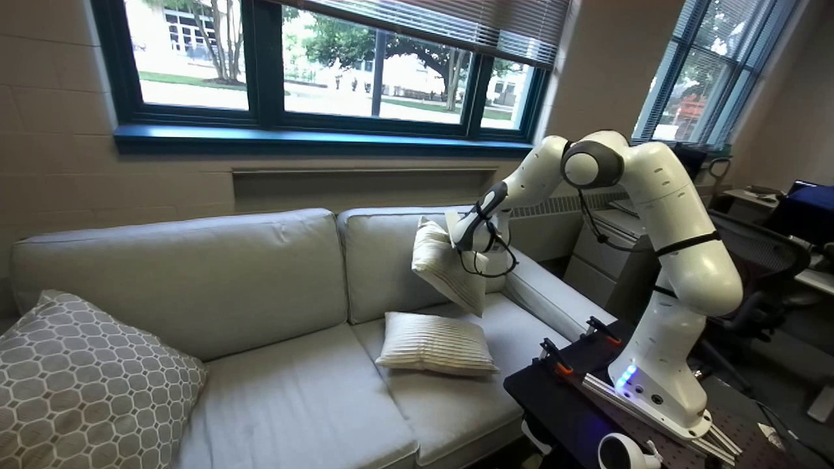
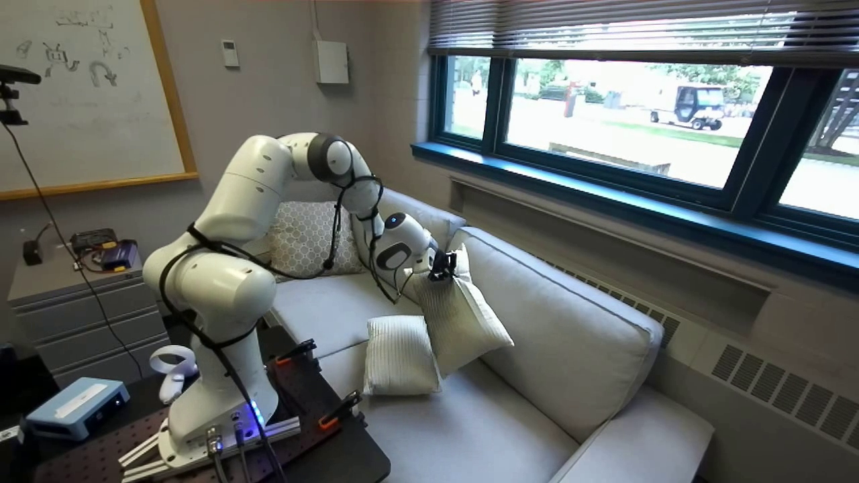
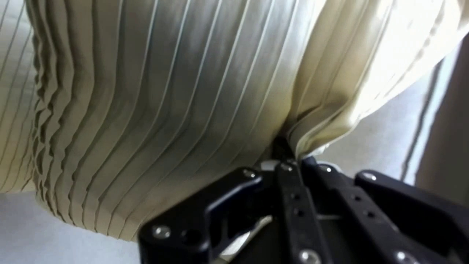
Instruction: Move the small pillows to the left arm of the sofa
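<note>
Nearest the lens, at the bottom right of the wrist view, we had the black jointed two-fingered gripper (image 3: 295, 157), clenched on a pinched fold of a small off-white square pillow of pleated cloth (image 3: 183, 110), which filled most of that frame. In both exterior views we saw this pillow hang tilted from the gripper, one corner pointing down; whether it touched what lay beneath, we could not tell. Just in front of it, below centre in an exterior view, a second small off-white pleated pillow (image 1: 435, 344) lay on the right seat cushion (image 1: 449, 404) of the wide pale beige-grey fabric sofa (image 1: 228, 280). To the right of both pillows in that frame was the low padded armrest of the same fabric (image 1: 554, 296). Farther out, a large grey-and-white patterned pillow (image 1: 98, 384) filled the lower left, and a dark-blue-framed window (image 1: 263, 71) spanned the top left and centre.
</note>
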`<state>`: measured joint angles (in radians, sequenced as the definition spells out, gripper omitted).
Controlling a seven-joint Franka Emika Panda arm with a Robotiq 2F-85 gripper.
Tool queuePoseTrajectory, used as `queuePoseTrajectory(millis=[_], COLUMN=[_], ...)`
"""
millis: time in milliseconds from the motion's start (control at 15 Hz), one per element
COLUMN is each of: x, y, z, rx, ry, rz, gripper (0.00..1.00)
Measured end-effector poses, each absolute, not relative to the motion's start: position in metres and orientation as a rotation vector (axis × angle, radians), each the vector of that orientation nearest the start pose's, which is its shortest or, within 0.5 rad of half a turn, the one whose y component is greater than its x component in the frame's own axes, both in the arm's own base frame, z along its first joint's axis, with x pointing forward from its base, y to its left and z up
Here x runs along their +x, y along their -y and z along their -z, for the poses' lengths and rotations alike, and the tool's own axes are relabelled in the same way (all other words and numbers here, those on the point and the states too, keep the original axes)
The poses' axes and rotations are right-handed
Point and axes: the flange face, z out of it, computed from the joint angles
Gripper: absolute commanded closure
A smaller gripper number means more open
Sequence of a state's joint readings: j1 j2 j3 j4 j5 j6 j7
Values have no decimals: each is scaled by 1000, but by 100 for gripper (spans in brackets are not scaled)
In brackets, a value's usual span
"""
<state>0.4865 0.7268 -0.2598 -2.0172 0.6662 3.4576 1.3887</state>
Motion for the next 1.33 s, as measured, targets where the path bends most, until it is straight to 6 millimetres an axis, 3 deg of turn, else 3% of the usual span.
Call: queuePoseTrajectory(millis=[267,533,1067,1333], x=[587,545,462,421], y=[-72,-30,115,210], z=[-239,-255,-279,-287], rx=[-1502,-1378,-1030,-864], ry=[-2018,-2147,-2420,-2538], rz=[865,840,823,783], gripper=[99,99,99,99])
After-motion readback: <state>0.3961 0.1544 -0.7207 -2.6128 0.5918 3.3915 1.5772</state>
